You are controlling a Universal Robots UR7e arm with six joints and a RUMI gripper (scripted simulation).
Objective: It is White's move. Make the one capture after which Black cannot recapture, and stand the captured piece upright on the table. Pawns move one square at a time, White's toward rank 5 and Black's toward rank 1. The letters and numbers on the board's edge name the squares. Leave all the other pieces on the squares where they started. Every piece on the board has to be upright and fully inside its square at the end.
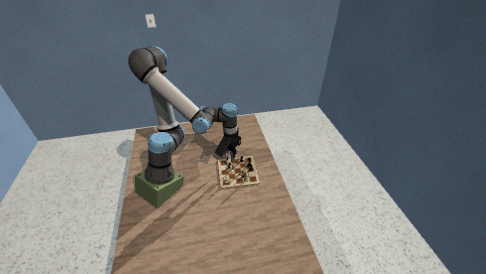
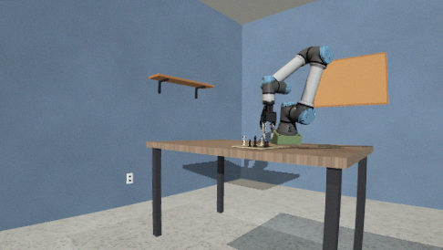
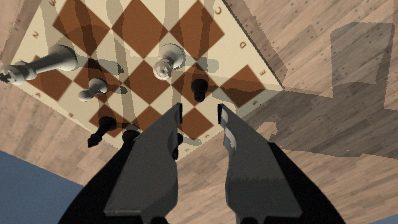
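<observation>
The gripper hangs above the near edge of the chessboard, its two dark fingers narrowly apart with nothing between them; only a board square shows in the gap. Just ahead of the fingertips stands a black pawn, upright and apart from both jaws. Judging by its place straight in the approach line, this looks like the piece to be captured, though the square letters are too partly seen to confirm it. Beyond it and slightly left stands a white piece with a rounded head, and farther left a small white pawn and a tall white piece. To the left, close under the left finger, more black pieces stand at the board's edge.

The pawn is likely light, rigid and smooth, with a narrow neck and a broad base, so it tips easily. A grip low on the stem, just under the head, jaws square to it, should hold best. The bare wooden table to the right offers room to set it down.
</observation>
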